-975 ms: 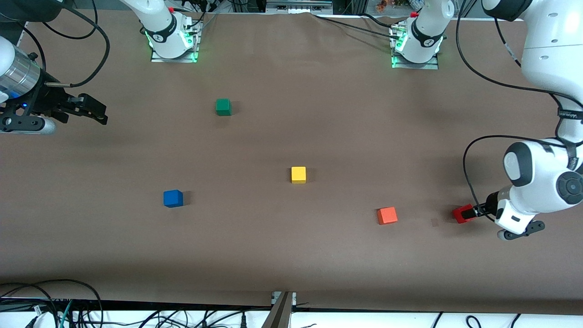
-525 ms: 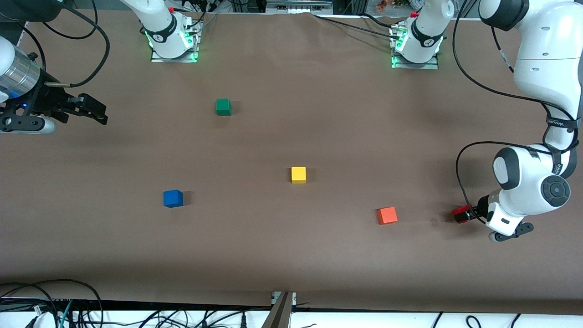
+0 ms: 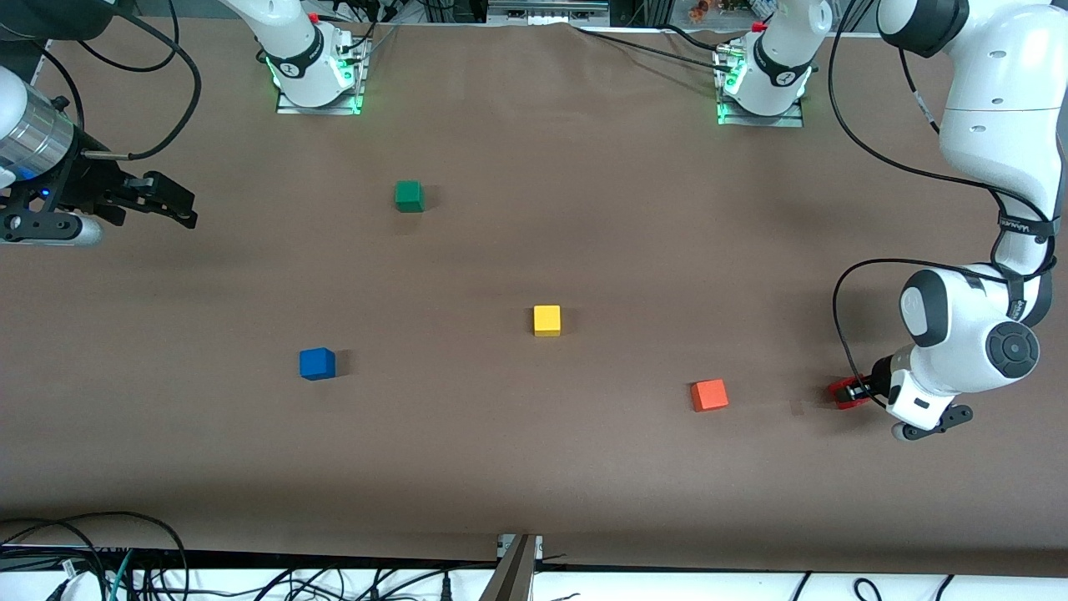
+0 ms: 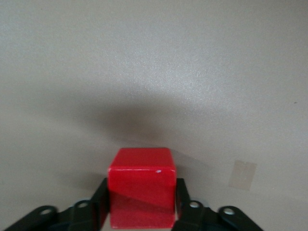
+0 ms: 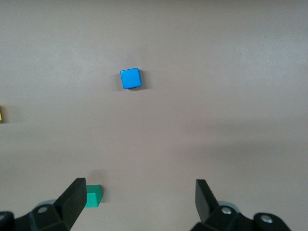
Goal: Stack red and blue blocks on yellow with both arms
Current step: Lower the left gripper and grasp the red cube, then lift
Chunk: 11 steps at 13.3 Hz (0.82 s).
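Observation:
The red block (image 3: 846,393) (image 4: 141,183) rests on the table at the left arm's end, beside the orange cube. My left gripper (image 3: 856,391) (image 4: 141,195) is closing on the red block, with a finger at each side. The blue block (image 3: 317,364) (image 5: 130,78) sits toward the right arm's end. The yellow cube (image 3: 547,320) stands mid-table with nothing on it. My right gripper (image 3: 182,210) (image 5: 139,195) waits open and empty, up over the right arm's end of the table.
An orange cube (image 3: 709,395) lies between the yellow cube and the red block, nearer the front camera than the yellow. A green cube (image 3: 409,196) (image 5: 93,196) sits closer to the arms' bases. Cables run along the table's front edge.
The left hand came down farther over the red block and its jaws began to close around it. The right arm and the other cubes have not moved.

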Motion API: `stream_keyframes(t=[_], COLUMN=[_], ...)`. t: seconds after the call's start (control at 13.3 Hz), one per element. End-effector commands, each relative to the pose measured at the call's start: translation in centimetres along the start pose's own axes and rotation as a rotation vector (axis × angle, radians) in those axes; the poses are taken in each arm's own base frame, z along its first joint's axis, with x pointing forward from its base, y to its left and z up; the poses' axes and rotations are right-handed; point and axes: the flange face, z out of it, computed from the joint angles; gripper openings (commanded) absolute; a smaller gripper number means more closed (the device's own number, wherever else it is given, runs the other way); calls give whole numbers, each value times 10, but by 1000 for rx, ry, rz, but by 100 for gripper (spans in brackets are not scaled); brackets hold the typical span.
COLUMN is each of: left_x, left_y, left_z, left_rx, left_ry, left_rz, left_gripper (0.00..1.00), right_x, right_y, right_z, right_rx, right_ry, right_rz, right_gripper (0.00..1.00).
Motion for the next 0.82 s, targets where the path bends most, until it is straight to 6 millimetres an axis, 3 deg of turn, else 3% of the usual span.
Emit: stream_keyframes(t=[0.0, 0.07, 0.38, 0.53, 0.75], left_x=[3, 5, -20, -51, -112], left_y=[6, 14, 125, 191, 287], left_z=[-20, -32, -85, -104, -115], left_rx=[8, 3, 3, -2, -21], left_ry=[31, 40, -1, -15, -20], left_rz=[25, 35, 166, 239, 311], left_gripper=[0, 0, 0, 0, 0], right_x=[1, 1, 1, 3, 30], right_y=[0, -1, -5, -7, -21], right_z=[-5, -5, -10, -8, 19], right_rx=[13, 12, 12, 16, 22], right_ry=[4, 4, 15, 17, 66], right_rz=[16, 13, 3, 3, -26], right_gripper=[100, 100, 100, 100, 100])
